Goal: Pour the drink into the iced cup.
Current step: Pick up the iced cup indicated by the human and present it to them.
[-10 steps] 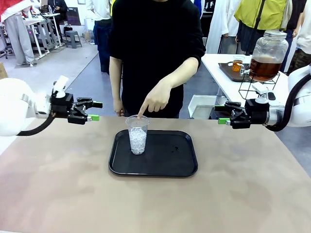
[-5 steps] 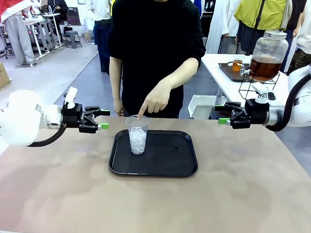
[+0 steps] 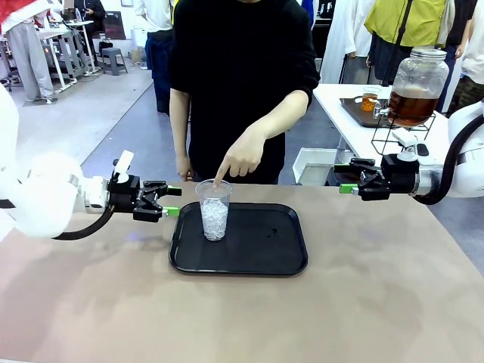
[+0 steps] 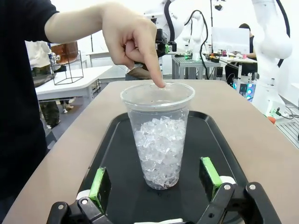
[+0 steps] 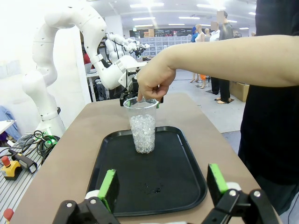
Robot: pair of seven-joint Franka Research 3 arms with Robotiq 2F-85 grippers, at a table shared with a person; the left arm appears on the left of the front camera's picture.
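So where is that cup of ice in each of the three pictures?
Front view: the cup of ice stands on the left part of the black tray.
Left wrist view: centre, close up.
Right wrist view: centre, farther off, at the tray's far end.
Shared landmark: the person's hand, forefinger pointing down at the cup's rim.

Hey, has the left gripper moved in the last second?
Yes. The left gripper has slid toward the black tray, from well short of it to its left edge, facing the iced cup.
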